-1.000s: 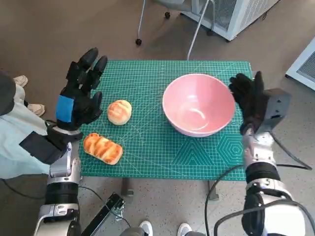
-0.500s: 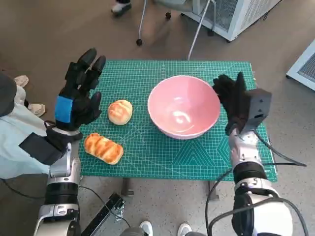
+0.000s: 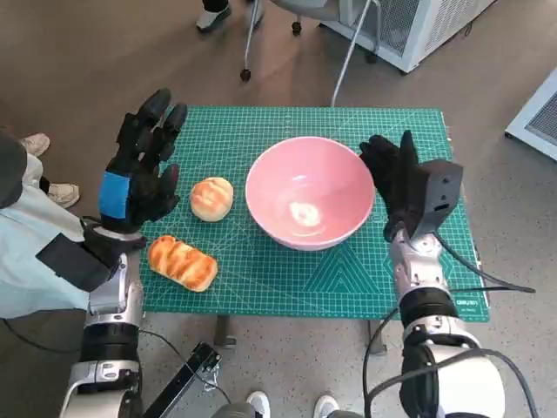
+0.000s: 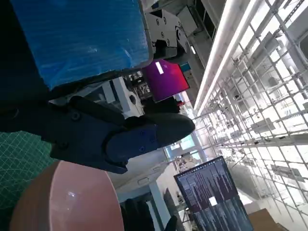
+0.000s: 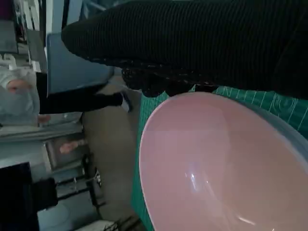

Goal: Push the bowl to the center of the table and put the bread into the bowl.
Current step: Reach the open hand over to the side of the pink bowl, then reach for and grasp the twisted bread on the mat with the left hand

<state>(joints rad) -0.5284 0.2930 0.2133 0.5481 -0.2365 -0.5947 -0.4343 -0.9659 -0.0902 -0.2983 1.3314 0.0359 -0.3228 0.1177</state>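
Our gloved right hand point(image 3: 396, 178), fingers spread and gripping nothing, presses the pink bowl point(image 3: 309, 192) near mid-surface while our left hand point(image 3: 139, 170) hovers open above the bread point(image 3: 211, 198); pushing further could knock it.

A green cutting mat point(image 3: 287, 261) printed with a white grid is covering the small tabletop point(image 3: 452, 300), which is showing only as a thin pale edge at the near right corner. Sitting on the mat near its middle is a pink bowl point(image 3: 310, 192), upright and empty. Just beside the bowl, toward the robot's left, a round bread roll point(image 3: 211, 198) is lying on the mat. Nearer the front edge, close to the roll but apart from it, a longer glazed bread loaf point(image 3: 181, 262) is lying at a slant.
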